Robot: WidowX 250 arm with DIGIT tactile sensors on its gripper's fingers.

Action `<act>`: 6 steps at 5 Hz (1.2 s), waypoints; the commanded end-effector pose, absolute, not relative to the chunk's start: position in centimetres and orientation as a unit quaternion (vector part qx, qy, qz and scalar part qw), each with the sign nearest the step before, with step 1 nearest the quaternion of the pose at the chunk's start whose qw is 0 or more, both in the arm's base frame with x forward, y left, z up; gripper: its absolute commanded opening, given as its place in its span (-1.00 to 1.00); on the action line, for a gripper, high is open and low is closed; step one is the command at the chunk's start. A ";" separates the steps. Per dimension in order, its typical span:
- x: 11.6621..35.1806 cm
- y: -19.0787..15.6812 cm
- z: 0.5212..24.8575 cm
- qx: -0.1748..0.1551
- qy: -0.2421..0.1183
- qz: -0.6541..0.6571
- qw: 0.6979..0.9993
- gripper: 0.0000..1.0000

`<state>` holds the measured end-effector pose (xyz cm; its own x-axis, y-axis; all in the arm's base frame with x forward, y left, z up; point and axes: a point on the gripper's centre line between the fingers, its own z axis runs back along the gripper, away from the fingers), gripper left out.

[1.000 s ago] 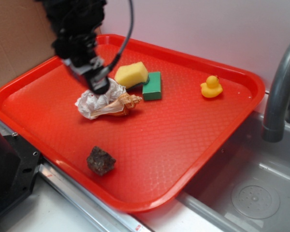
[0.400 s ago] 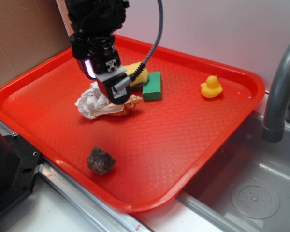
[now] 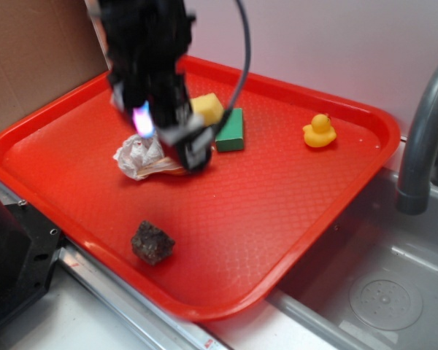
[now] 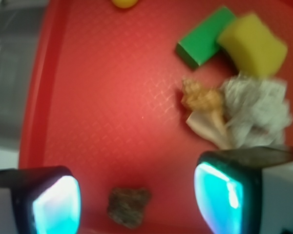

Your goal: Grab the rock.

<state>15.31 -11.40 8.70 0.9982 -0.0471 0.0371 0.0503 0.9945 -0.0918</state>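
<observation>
Ideally the gripper [image 4: 136, 195], fingers spread wide apart, drops straight so both pads flank the rock [image 4: 129, 206] (near the tray's [image 3: 292, 219] front edge, well clear of the seashell [image 4: 205, 114]) before closing.

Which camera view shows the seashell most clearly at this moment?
The wrist view: the seashell lies unobstructed and whole beside the paper ball. In the exterior view the gripper covers much of it.
</observation>
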 end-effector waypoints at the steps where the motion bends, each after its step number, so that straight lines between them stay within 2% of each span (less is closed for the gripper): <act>1: 10.9 -15.2 7.1 -0.054 -0.025 -0.001 0.998 1.00; 3: 10.3 -13.5 5.3 -0.056 -0.010 -0.024 0.998 1.00; 6: 10.5 -14.5 2.0 -0.056 0.016 -0.068 0.996 1.00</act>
